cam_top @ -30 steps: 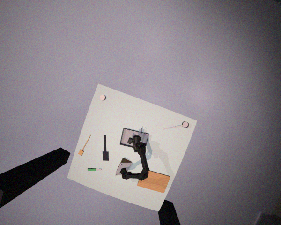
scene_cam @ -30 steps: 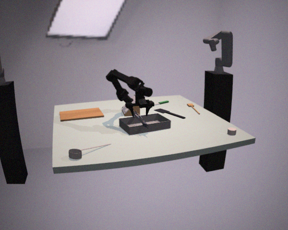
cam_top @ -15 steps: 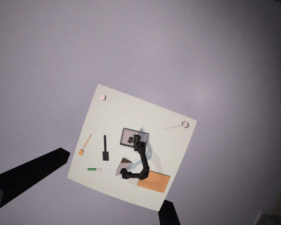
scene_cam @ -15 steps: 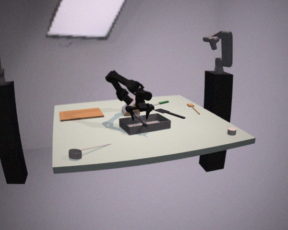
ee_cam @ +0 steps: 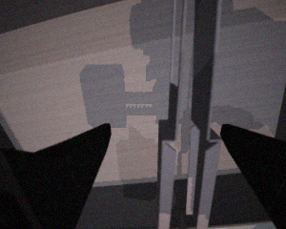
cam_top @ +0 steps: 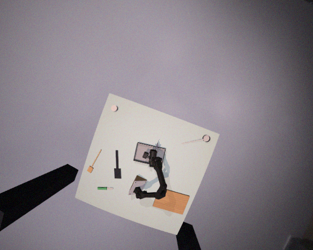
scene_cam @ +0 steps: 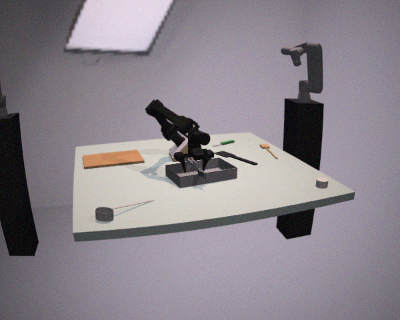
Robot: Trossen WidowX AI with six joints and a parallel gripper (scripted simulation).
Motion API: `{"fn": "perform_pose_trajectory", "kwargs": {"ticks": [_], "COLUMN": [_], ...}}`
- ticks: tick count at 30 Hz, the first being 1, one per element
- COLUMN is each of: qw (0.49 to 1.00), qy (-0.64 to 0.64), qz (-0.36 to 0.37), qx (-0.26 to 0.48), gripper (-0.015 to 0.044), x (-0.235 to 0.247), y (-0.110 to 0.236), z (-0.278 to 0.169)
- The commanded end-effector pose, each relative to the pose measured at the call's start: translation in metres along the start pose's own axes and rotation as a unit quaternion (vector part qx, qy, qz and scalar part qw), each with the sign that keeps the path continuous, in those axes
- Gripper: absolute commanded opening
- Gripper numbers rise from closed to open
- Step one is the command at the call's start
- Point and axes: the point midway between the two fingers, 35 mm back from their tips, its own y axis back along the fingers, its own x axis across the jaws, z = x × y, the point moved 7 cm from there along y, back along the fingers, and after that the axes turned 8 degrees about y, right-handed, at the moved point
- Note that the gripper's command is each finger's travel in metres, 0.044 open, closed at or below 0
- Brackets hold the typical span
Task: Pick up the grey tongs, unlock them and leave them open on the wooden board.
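1. Tongs lie across the tin, closed, bridging its near and far walls; the tips poke past the near wall in the exterior view.
2. In the wrist view their long axis runs up the frame, crosswise to the line between the two fingers; they sit right of centre in the gap.
3. Gripper is spread wide, holding nothing, low over the tin and straddling the tongs.
4. Judgement: a straight drop should put both arms between the fingers.
5. Board lies well apart, far left.

Top view looks straight down from far; exterior faces the table obliquely; wrist hangs close — all share the roasting tin.
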Motion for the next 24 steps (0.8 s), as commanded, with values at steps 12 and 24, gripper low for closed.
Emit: {"fn": "perform_pose_trajectory", "kwargs": {"ticks": [12, 24], "qw": [1.0, 1.0], "qy": [0.0, 0.0], "qz": [0.0, 0.0], "qx": [0.001, 0.001], "gripper": [0.0177, 0.0058], "x": [-0.0002, -0.0002], "y": [-0.0023, -0.0023], "z": [-0.0004, -0.0004]}}
